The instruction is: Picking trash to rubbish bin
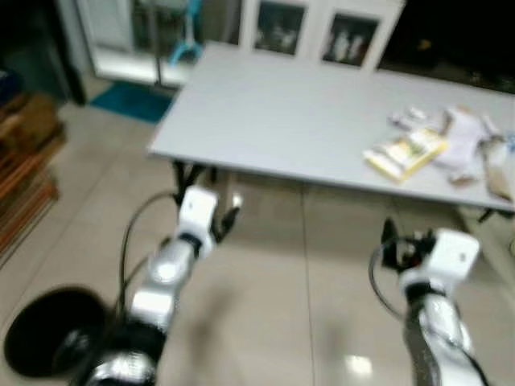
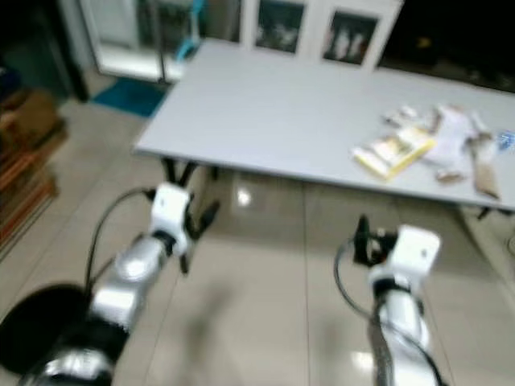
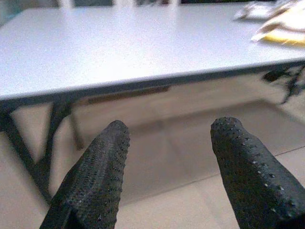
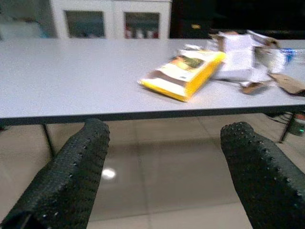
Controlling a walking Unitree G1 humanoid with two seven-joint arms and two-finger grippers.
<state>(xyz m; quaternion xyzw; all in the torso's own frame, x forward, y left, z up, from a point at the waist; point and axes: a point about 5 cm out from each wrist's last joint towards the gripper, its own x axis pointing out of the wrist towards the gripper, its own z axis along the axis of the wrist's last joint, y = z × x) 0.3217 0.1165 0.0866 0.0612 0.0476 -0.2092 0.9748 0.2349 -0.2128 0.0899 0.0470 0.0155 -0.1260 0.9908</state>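
Both end effectors, left (image 3: 167, 157) and right (image 4: 164, 167), fingers apart, raised short of table (image 1: 282, 112); trash (image 4: 183, 71) beyond.

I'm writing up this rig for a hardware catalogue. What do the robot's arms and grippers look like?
Both arms are shiny silver tubes ending in white, boxy wrist housings, with thin black cables looping beside them. The left gripper and the right gripper each have two long black fingers with rounded tips and a surface covered in small raised dots.
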